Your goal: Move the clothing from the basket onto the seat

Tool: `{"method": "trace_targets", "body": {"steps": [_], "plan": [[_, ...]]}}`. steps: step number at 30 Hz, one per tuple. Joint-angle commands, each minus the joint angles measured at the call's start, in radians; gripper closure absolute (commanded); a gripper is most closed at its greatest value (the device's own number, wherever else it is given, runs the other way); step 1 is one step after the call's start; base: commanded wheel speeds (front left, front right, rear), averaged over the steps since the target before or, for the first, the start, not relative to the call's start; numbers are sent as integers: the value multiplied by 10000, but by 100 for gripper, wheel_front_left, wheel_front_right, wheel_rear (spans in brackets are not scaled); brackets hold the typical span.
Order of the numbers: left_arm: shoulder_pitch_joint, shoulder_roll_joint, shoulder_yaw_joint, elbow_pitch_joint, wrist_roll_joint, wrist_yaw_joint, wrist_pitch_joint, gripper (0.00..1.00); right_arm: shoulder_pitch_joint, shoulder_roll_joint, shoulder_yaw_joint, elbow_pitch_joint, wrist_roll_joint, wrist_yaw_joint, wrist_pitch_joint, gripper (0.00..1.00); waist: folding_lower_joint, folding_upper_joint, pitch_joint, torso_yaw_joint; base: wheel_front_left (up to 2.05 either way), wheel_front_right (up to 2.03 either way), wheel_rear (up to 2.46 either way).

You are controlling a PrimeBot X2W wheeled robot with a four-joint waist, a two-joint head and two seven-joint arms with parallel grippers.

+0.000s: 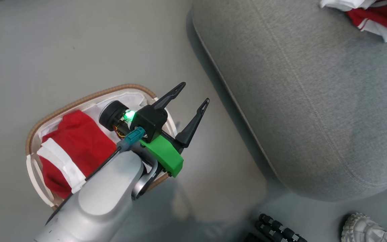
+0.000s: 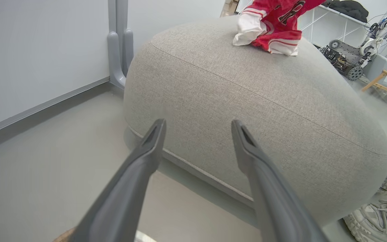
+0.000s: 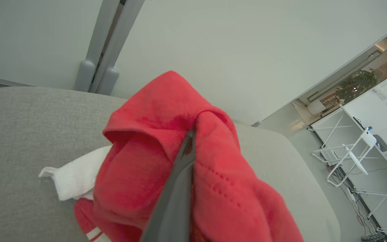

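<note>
Right tool [image 3: 190, 134] clamps red garment [image 3: 139, 174] over seat [image 3: 18, 134] for release; left tool [image 1: 195, 91], spread, hangs near basket [image 1: 79, 100] for second garment [image 1: 79, 137].

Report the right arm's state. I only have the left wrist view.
Observer: The right gripper is shut on the red garment, which rests partly on the seat.
Operator: Check the basket.
Observer: The basket holds a second red garment.
Operator: Place my left arm against it.
Observer: The left gripper is open. Its wrist is over the basket's rim and its fingers point toward the seat.
</note>
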Motion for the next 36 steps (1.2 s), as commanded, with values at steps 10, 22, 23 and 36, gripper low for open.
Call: {"method": "trace_targets", "body": {"steps": [10,22,23,36], "plan": [[-69,25,221,-6,-85,11,-5,0,1789,817,-1978,470,-608,-17,-127,0,-1,-1,271,410,0,0,0],[663,-363,543,180,-185,11,-3,0,4411,1565,-3021,-312,-927,-17,-132,0,-1,-1,-1160,283,0,0,0],[726,-389,582,189,-187,12,-3,0,4576,1582,-3053,-360,-906,-17,-132,0,-1,-1,-1269,304,0,0,0],[1890,-792,1614,301,42,12,-5,0,6423,2188,-2482,-1556,-714,-16,-135,0,-1,-1,-2886,954,0,0,0]]}}
